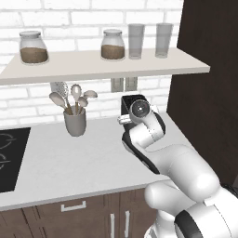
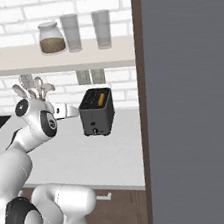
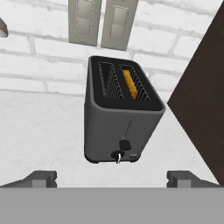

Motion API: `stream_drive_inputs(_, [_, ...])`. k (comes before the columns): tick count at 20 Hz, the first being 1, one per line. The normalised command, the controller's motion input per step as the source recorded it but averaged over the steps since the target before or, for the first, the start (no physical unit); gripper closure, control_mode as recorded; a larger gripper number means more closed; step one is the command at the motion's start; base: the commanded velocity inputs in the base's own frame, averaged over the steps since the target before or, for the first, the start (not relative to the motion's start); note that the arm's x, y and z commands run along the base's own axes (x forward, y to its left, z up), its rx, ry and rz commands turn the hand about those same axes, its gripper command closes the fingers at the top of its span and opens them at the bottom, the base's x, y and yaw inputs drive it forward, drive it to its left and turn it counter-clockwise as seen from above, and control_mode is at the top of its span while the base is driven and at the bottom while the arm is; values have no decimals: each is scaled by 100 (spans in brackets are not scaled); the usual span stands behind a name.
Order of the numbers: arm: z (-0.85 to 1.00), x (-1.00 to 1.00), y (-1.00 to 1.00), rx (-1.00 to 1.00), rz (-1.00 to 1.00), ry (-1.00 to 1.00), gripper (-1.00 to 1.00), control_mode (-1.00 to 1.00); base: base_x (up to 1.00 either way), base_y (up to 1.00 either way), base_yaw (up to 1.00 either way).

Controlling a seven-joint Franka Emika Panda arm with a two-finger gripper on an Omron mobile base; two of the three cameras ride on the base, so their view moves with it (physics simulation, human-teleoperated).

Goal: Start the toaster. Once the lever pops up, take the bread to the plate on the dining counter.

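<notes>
The toaster [image 3: 122,118] is a boxy matte dark-grey thing with two wire-lined slots, sitting on the smooth white worktop [image 1: 69,158]. One orange-crusted bread [image 3: 130,83] slice sits in its right slot. The gripper [image 3: 111,179] hovers in front, fingers spread wide, holding nothing.

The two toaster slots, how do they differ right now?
On the toaster, the right slot in the hand view holds the bread, an orange-tan slice sunk low between the wires. The left slot holds nothing, with bare wire guides down into a dark well. In the right base view, orange shows in one slot alone. Both slots are long, narrow, parallel and lined with the same wire racks.
</notes>
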Motion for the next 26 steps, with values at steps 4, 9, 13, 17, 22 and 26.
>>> stream_drive_inputs(4, [0,0,0,0,0,0,-100,-100,0,0,0])
stream_drive_inputs(9, [0,0,0,0,0,0,-100,-100,0,0,0])
stream_drive_inputs(13, [0,0,0,0,0,0,-100,-100,0,0,0])
stream_drive_inputs(17, [0,0,0,0,0,0,-100,-100,0,0,0])
stream_drive_inputs(22, [0,0,0,0,0,0,-100,-100,0,0,0])
stream_drive_inputs(26, [0,0,0,0,0,0,-100,-100,0,0,0])
